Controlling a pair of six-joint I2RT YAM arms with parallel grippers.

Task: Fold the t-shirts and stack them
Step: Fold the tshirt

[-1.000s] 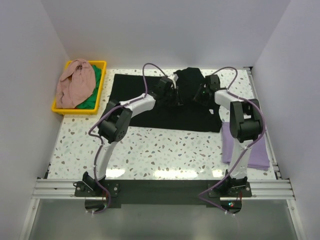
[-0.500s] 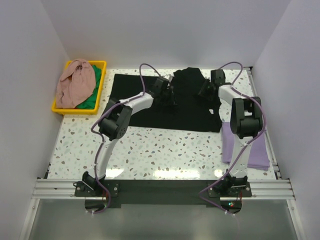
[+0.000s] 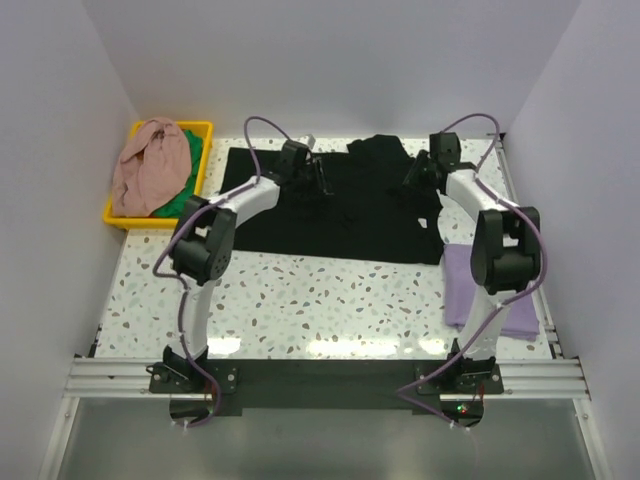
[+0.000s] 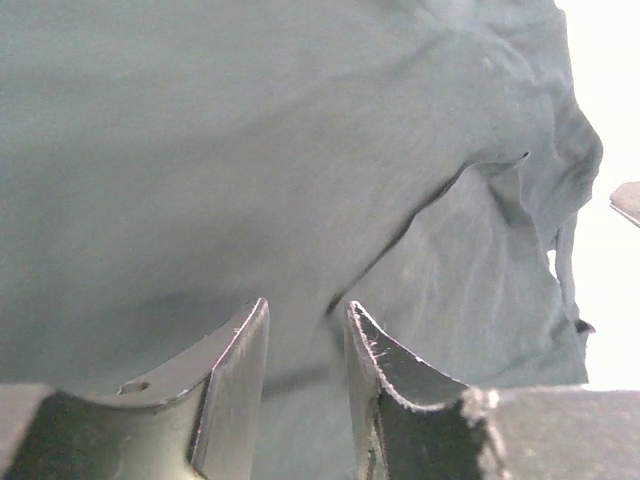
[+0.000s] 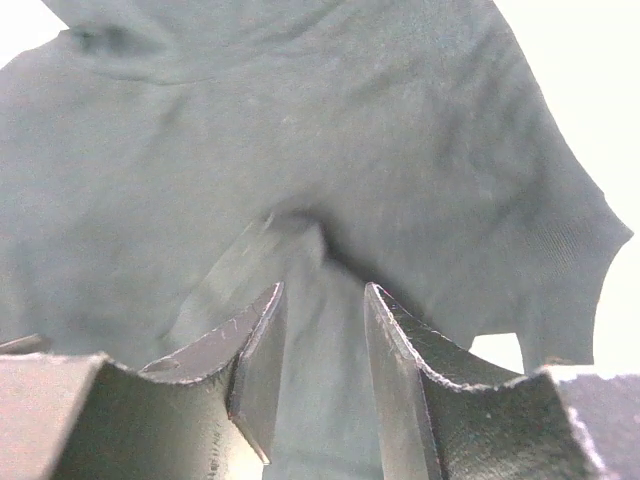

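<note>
The black t-shirt [image 3: 340, 225] lies spread across the back of the table, with a bunched fold at its far edge [image 3: 380, 150]. My left gripper [image 3: 318, 180] hovers over its left half, jaws open with nothing between them; the left wrist view shows that gripper [image 4: 307, 305] above flat dark cloth [image 4: 250, 150]. My right gripper [image 3: 412, 178] is over the shirt's right part, near a sleeve. It [image 5: 325, 288] stands open above a raised crease in the shirt [image 5: 300, 120]. A folded lavender t-shirt [image 3: 490, 300] lies at the right. The pink t-shirt [image 3: 150, 165] and the green t-shirt [image 3: 185, 200] are in the bin.
The yellow plastic bin [image 3: 160, 222] stands at the back left corner. White walls close in the table on the left, back and right. A metal rail [image 3: 320, 375] with both arm bases runs along the near edge.
Both grippers have drawn apart and toward the back, the left one leftward, the right one rightward. Their jaws have widened, and the black cloth between them has settled flatter.
</note>
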